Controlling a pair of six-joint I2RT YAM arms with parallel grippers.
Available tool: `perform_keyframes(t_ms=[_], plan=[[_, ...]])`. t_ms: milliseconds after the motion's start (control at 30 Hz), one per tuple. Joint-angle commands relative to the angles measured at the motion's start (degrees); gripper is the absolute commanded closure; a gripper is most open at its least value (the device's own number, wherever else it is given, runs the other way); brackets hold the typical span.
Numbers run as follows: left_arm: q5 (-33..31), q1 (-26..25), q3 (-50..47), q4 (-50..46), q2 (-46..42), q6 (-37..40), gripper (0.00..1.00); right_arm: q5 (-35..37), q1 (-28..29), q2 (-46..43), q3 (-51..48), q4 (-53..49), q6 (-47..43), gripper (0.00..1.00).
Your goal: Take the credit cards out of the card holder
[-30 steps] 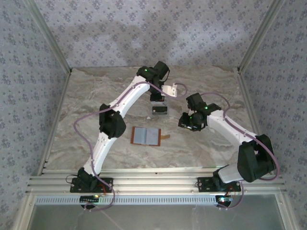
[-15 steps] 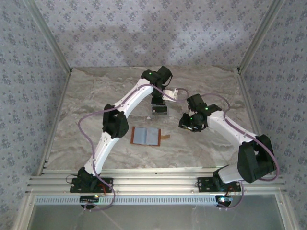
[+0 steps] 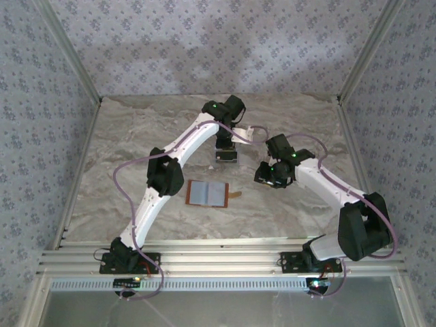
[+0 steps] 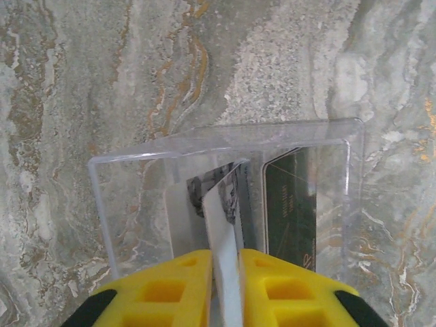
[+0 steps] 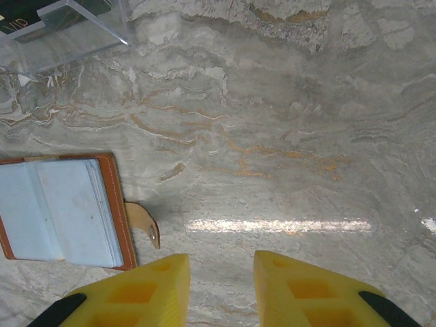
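From above, the wallet [image 3: 206,193] lay open and flat on the table [image 3: 122,157]. Up close, the left pincer [image 4: 225,262] was letting go of the white card [image 4: 221,225] on edge, down in the clear tray [image 4: 129,204], likely to leave it beside the dark card [image 4: 289,204]. The right pincer [image 5: 221,272] hung a little open and empty by the wallet.

The table [image 5: 293,122] was marbled grey with orange veins. The holder [image 5: 61,204] was coloured orange-brown, grey-blue inside. A dark green card [image 4: 289,204] and a white card [image 4: 223,259] were seen.
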Motion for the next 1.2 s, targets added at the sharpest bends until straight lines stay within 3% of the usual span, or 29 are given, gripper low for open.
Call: perform_keyframes(t_ms=[0, 333, 533, 933, 1167], plan=[[-0.7, -0.4, 2.3, 1.5, 1.1, 0.5, 0.79, 0.5, -0.1, -1.4, -0.5, 0.4, -0.8, 0.68], [-2.1, -0.2, 3.7, 3.9, -0.4, -1.0, 0.77, 0.3, 1.1, -0.6, 1.0, 1.5, -0.3, 0.68], [2.9, 0.5, 1.8, 5.0, -4.7, -6.5, 0.77, 0.3, 2.5, 0.7, 2.1, 1.7, 0.0, 0.68], [3.8, 1.1, -24.7, 19.3, -20.3, -18.4, 0.80, 0.0, 6.5, 4.9, 5.9, 2.5, 0.5, 0.68], [4.3, 3.1, -43.1, 30.9, -32.2, -31.1, 0.85, -0.6, 9.7, 8.6, 8.4, 3.2, 0.8, 0.68]])
